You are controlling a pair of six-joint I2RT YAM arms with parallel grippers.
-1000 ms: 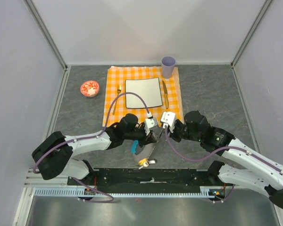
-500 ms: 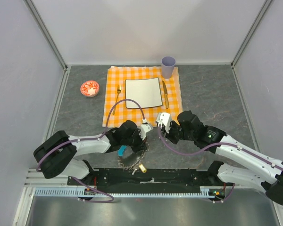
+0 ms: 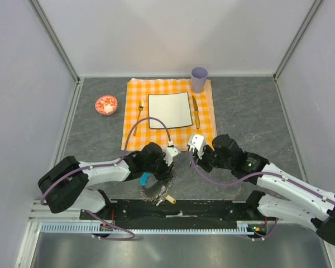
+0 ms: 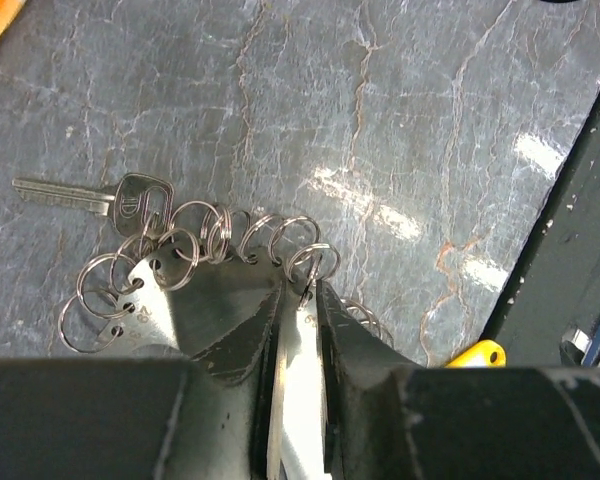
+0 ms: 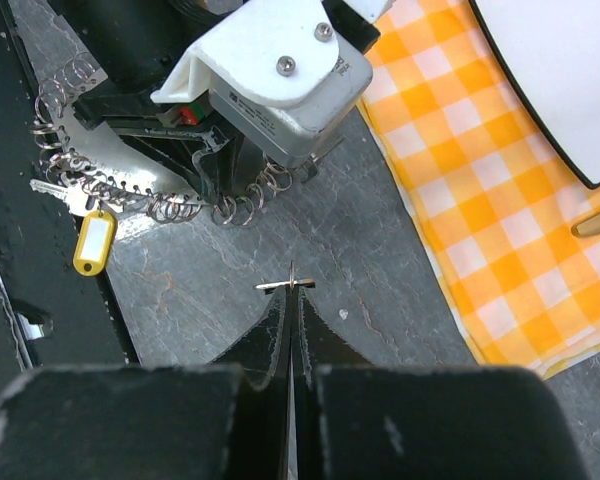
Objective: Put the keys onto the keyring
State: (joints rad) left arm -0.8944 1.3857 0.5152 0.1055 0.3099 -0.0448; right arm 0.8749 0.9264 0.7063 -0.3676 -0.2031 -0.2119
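Back toward the near edge has come the left hand [image 4: 300, 288], with the ring-fringed metal plate [image 4: 160, 310] and turquoise tag [image 3: 144, 178]. Its jaws stand slightly parted over the plate. A silver key [image 4: 80, 195] lies on the counter [image 4: 400, 90], head against the rings. The right hand [image 5: 292, 300] is closed, pinching a thin silvery piece [image 5: 276, 286].

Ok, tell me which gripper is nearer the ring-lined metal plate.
Left. The left gripper straddles the edge of the ring-lined metal plate. The right gripper, pinching a small metal piece, hangs apart from it, toward the checked cloth.
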